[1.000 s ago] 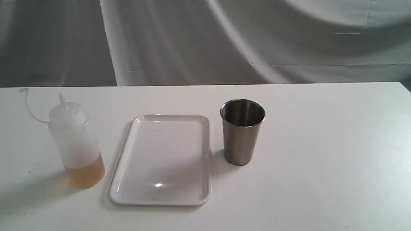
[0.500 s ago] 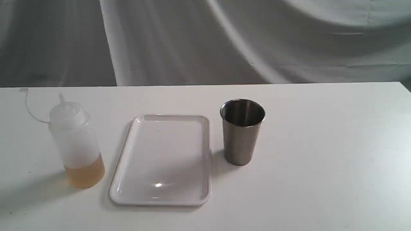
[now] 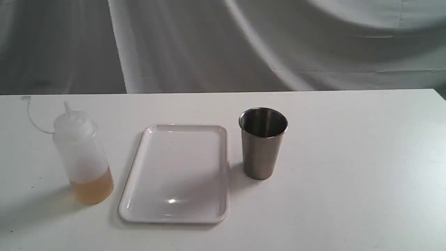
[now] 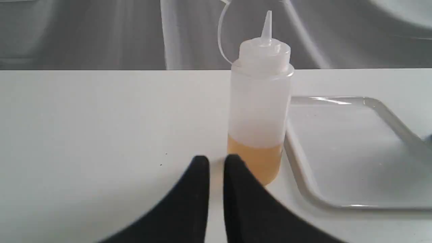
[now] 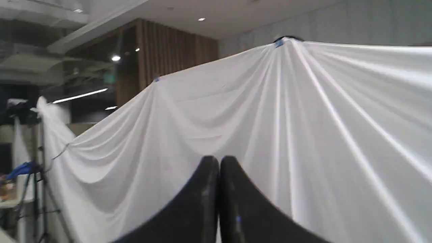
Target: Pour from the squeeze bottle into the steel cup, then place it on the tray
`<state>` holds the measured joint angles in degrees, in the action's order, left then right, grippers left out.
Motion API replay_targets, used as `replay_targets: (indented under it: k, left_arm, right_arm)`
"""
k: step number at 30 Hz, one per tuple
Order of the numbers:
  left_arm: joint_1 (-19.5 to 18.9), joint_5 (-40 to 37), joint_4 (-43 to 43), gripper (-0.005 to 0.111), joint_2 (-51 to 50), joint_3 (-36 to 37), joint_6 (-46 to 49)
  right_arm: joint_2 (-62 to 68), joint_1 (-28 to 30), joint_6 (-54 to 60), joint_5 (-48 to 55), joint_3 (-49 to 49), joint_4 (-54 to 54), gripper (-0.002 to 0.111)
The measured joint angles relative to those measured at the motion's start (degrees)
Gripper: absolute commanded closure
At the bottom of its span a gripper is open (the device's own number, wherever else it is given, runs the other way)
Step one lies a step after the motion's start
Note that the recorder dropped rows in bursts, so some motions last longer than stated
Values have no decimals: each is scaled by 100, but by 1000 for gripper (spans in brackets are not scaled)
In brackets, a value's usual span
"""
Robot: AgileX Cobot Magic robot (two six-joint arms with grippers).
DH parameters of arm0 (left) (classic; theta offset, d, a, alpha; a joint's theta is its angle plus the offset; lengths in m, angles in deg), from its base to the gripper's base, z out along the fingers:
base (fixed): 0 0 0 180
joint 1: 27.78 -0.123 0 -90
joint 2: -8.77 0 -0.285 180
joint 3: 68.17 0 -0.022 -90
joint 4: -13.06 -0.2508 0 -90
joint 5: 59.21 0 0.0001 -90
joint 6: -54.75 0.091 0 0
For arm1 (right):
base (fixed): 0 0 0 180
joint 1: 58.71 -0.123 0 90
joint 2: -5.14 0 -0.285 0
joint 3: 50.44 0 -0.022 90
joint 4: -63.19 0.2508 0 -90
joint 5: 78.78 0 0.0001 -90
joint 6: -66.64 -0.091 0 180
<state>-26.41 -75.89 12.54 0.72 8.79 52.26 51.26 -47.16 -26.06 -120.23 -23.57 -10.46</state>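
Note:
The squeeze bottle (image 3: 82, 153) stands upright at the table's left, amber liquid in its lower part, cap strap curling off behind it. The white tray (image 3: 177, 174) lies flat beside it, bare. The steel cup (image 3: 263, 143) stands upright just right of the tray. Neither arm shows in the exterior view. In the left wrist view my left gripper (image 4: 216, 162) is shut, its black fingers short of the bottle (image 4: 260, 104), touching nothing, with the tray's rim (image 4: 303, 179) beyond. My right gripper (image 5: 218, 162) is shut and empty, raised toward the white drape.
A white table (image 3: 348, 174) carries everything, with its back edge under a draped white cloth (image 3: 244, 45). The right wrist view shows the cloth (image 5: 303, 118), a ceiling and a tripod (image 5: 37, 195) off to one side.

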Motion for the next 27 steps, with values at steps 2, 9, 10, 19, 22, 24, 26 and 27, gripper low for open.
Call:
replay_targets:
  k: [2,9,10,19,22,24,26,27]
  left_arm:
    - [0,0,0,98,0,0,0]
    - [0,0,0,98,0,0,0]
    - [0,0,0,98,0,0,0]
    - [0,0,0,98,0,0,0]
    - [0,0,0,98,0,0,0]
    - [0,0,0,98,0,0,0]
    - [0,0,0,98,0,0,0]
    - [0,0,0,98,0,0,0]
  right_arm:
    - [354,0,-179,-260,-288,-108,108]
    - [1209,0,-329,-414,-1224,-227,108]
    - [1277,0,-329,-414,-1322,-227,108]
    - [1837,0,-205,-153,-1822,711,108]
    - [2043,0,322,65,-1822,1202,108]
    - [2163,0,650,176,-1822,1468,108]
    - [2256,-32,957,398,-1822,1772,108]
    - [2287,-107,1179,609,-1822,1996,108]
